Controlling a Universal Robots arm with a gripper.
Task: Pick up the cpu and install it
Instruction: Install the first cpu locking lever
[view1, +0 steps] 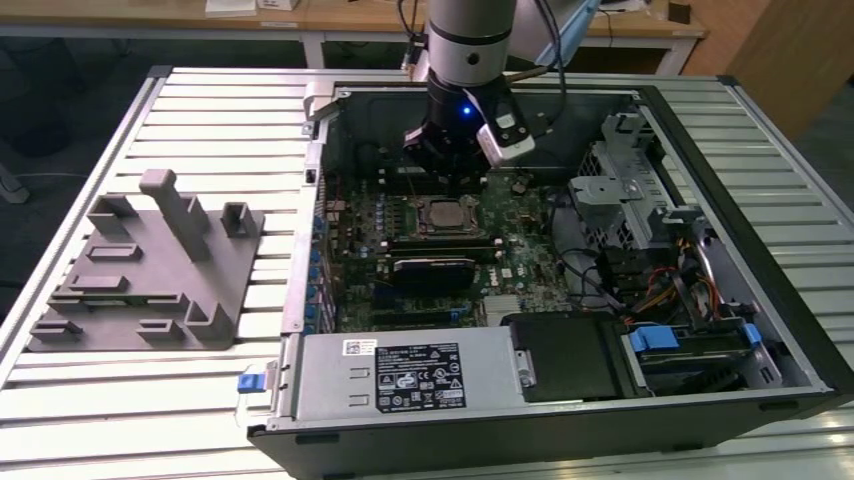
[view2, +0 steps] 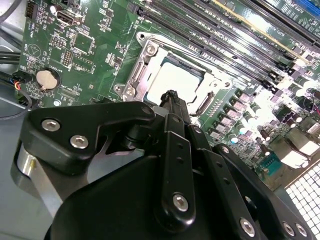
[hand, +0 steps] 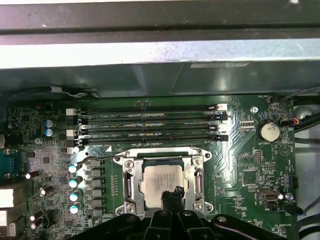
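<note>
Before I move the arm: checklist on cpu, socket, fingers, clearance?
1. Small square silver-topped cpu lies flat inside the metal socket frame: ok.
2. Gripper carries nothing and its black fingers are shut together: ok.
3. Fingertips clear of the cpu: they sit over its edge in both wrist views, contact cannot tell.
4. Socket frame locked down over the cpu: cannot tell.
5. Grey robot arm stands apart from the walls of the open grey computer case in the exterior view: ok.
</note>
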